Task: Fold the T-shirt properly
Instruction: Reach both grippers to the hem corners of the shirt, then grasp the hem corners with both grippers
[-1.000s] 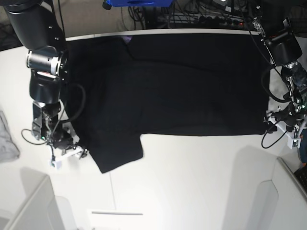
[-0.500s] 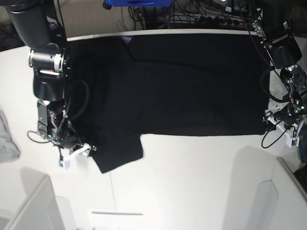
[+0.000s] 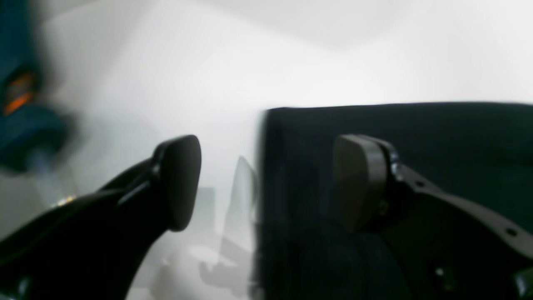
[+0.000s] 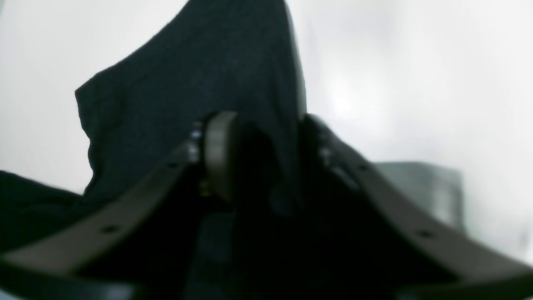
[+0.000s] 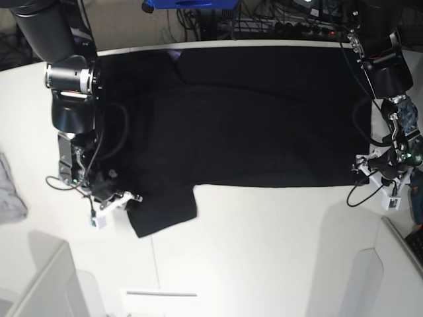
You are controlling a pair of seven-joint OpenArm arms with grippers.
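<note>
The black T-shirt (image 5: 251, 112) lies spread flat on the white table (image 5: 264, 244), with one sleeve (image 5: 162, 214) pointing toward the front. My right gripper (image 5: 130, 198) is at the sleeve's left edge. In the right wrist view its jaws stand close together (image 4: 268, 158) with the sleeve cloth (image 4: 187, 83) bunched between them. My left gripper (image 5: 362, 173) is at the shirt's front right corner. In the left wrist view it is open (image 3: 268, 183). One finger (image 3: 358, 183) is over the cloth (image 3: 437, 137), the other is over bare table, and the shirt's edge runs between them.
A small grey cloth (image 5: 10, 188) lies at the table's left edge. White bins stand at the front left (image 5: 39, 284) and front right (image 5: 390, 271). Cables and a power strip (image 5: 284, 26) run behind the table. A teal object (image 5: 418, 198) sits beside my left gripper.
My right gripper has moved inward onto the sleeve's edge. My left gripper is still at the shirt's front right corner. The shirt lies as before.
</note>
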